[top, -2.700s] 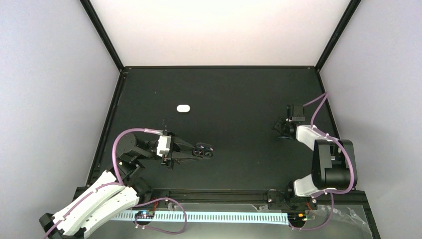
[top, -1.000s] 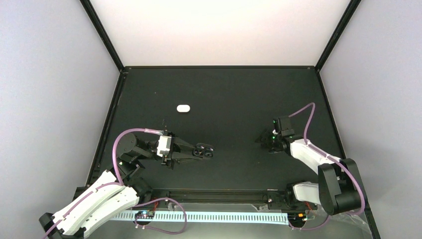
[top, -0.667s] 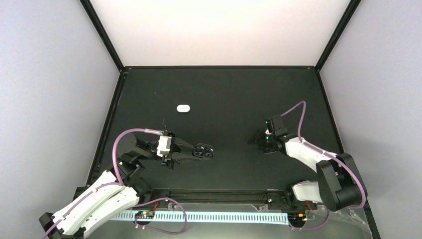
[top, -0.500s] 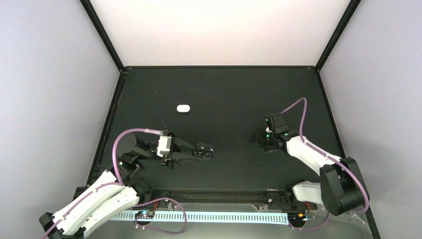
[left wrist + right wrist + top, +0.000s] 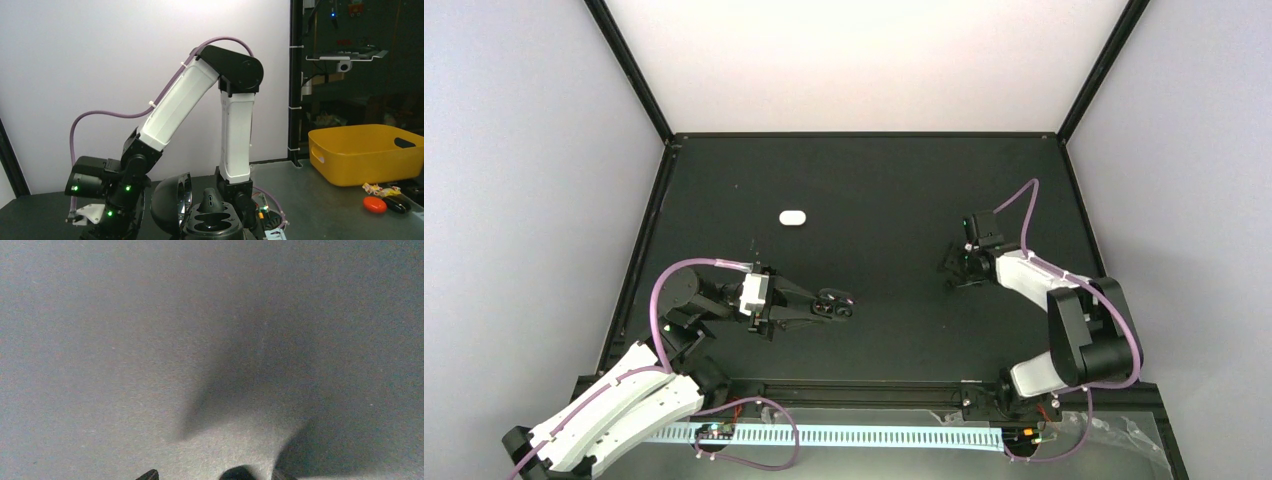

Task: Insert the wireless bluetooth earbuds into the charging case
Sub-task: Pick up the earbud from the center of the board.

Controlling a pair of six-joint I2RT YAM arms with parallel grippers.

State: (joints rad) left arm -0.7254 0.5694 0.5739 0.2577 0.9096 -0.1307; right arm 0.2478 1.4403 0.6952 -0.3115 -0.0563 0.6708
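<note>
The black charging case (image 5: pixel 834 304) sits in my left gripper (image 5: pixel 822 307), which is shut on it just left of the table's middle. Seen from the left wrist, the case (image 5: pixel 212 223) stands open, its domed lid (image 5: pixel 170 202) swung left and two dark wells showing. A small black earbud (image 5: pixel 212 200) rises at its far edge. My right gripper (image 5: pixel 954 268) hovers low over bare mat right of centre. Its fingertips (image 5: pixel 150 474) stand apart at the bottom edge of the right wrist view. The other earbud is out of view.
A white pill-shaped object (image 5: pixel 793 217) lies on the mat behind the left gripper. Black frame rails (image 5: pixel 646 240) border the table. The left wrist view looks across at the right arm (image 5: pixel 235 125) and a yellow bin (image 5: pixel 365 152) beyond the table.
The right arm swung its gripper from the right side leftward toward the centre, then drew back slightly. The left arm and case stayed still.
</note>
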